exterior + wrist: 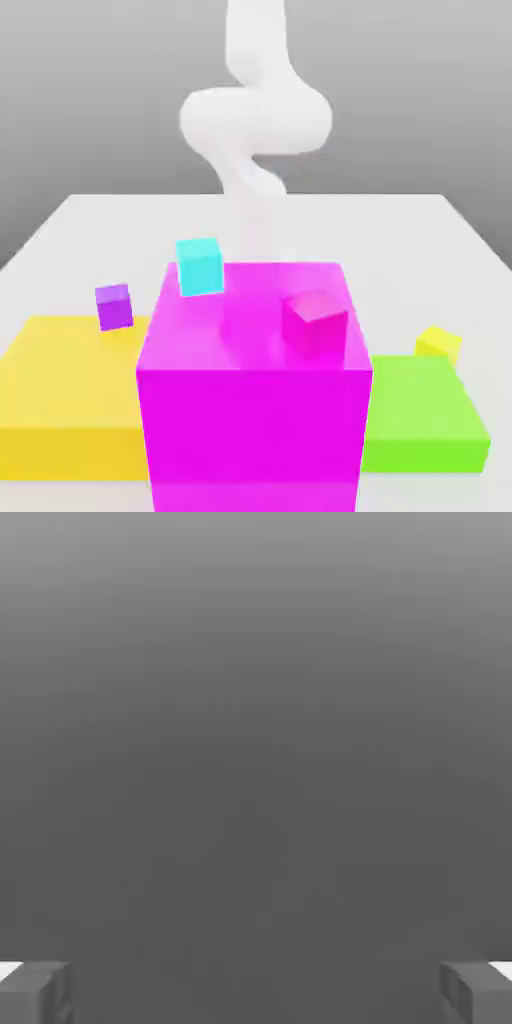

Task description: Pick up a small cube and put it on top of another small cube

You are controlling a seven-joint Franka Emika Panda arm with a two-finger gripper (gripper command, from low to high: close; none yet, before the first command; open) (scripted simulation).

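Observation:
The small bright-yellow cube [438,343] sits at the far edge of a flat green slab [420,420] on the exterior view's right. Other small cubes are a cyan one [198,266] by the far left corner of a large magenta block [250,420], a purple one [114,306] at the far edge of a yellow slab [65,400], and a pink-magenta one [314,322] on the big block's top. My white arm [255,120] drops down behind the big block. In the hand view my gripper [256,992] is open, its grey fingertips [35,992] far apart with nothing between them, facing plain grey.
The large magenta block stands tall at the front centre, between the two slabs, and hides the table behind it. A white table [400,230] stretches to the back and to both sides.

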